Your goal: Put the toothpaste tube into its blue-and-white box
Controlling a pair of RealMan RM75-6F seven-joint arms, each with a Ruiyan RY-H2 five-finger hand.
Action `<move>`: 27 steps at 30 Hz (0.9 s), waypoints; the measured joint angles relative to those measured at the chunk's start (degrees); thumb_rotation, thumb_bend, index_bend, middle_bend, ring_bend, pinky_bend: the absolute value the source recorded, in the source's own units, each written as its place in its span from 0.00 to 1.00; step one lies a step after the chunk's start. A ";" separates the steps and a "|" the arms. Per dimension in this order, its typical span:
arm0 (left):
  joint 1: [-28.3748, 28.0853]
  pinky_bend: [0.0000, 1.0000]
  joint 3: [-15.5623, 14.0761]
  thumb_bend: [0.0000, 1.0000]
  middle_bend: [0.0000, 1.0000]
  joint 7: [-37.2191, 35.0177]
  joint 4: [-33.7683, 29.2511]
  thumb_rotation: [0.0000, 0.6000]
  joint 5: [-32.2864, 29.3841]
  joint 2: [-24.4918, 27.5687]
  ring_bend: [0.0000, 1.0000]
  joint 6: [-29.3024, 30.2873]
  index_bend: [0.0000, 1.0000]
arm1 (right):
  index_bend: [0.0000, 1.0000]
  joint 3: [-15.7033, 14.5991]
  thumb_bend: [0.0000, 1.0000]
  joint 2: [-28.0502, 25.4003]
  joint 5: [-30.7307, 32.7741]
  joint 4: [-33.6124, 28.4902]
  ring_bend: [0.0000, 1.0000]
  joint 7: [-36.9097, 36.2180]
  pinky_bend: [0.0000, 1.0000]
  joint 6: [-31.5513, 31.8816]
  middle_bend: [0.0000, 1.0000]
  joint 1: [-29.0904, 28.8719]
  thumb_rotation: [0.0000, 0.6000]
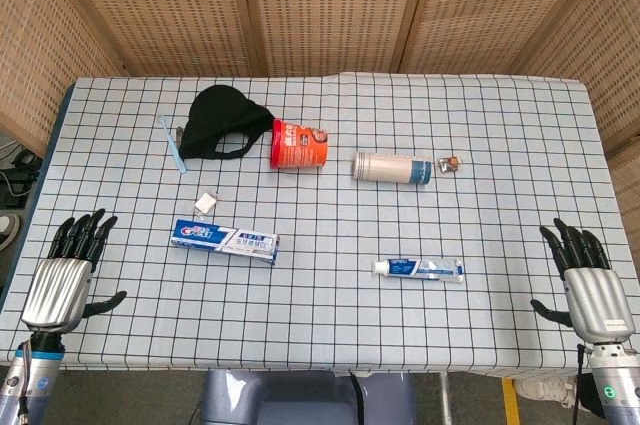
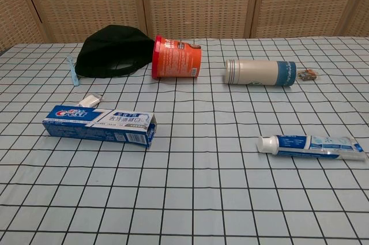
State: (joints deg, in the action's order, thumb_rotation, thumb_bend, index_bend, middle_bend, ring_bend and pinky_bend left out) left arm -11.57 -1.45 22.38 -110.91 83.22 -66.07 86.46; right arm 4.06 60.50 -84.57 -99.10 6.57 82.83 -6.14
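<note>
The toothpaste tube [image 1: 418,269] [image 2: 312,145] lies flat on the checked tablecloth, right of centre, its white cap pointing left. The blue-and-white box [image 1: 225,239] [image 2: 99,124] lies on its side left of centre, its right end flap open. My left hand [image 1: 68,270] hovers at the table's front left edge, fingers spread, holding nothing, well left of the box. My right hand [image 1: 584,276] hangs at the front right edge, fingers apart and empty, right of the tube. Neither hand shows in the chest view.
Along the far side lie a black cap [image 1: 226,121], an orange tub on its side [image 1: 299,145], a white-and-blue canister on its side [image 1: 392,167], a small wrapped item [image 1: 451,163], a light blue toothbrush [image 1: 171,141] and a small white packet [image 1: 206,202].
</note>
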 measured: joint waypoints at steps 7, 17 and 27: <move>0.16 0.00 0.65 0.00 0.00 0.48 0.02 1.00 -0.58 -0.19 0.00 -1.08 0.00 | 0.01 -0.01 0.00 1.21 -2.00 1.11 0.00 -1.28 0.00 0.52 0.00 -0.43 1.00; -0.19 0.00 1.58 0.00 0.00 0.32 -0.26 1.00 -2.02 -0.08 0.00 -3.27 0.00 | 0.33 0.51 0.11 7.11 -2.38 6.48 0.27 -3.13 0.22 -6.29 0.35 -5.21 1.00; -0.87 0.00 2.66 0.00 0.00 -0.67 -0.36 1.00 -4.36 0.88 0.00 -5.89 0.00 | 0.36 2.13 0.32 15.12 3.86 10.01 0.34 5.88 0.25 -16.20 0.40 -11.68 1.00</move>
State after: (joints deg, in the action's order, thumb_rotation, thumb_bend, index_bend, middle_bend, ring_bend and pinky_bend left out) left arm -12.44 1.21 21.71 -111.27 78.86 -65.18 80.57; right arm 6.20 75.62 -80.70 -89.09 12.45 66.62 -17.83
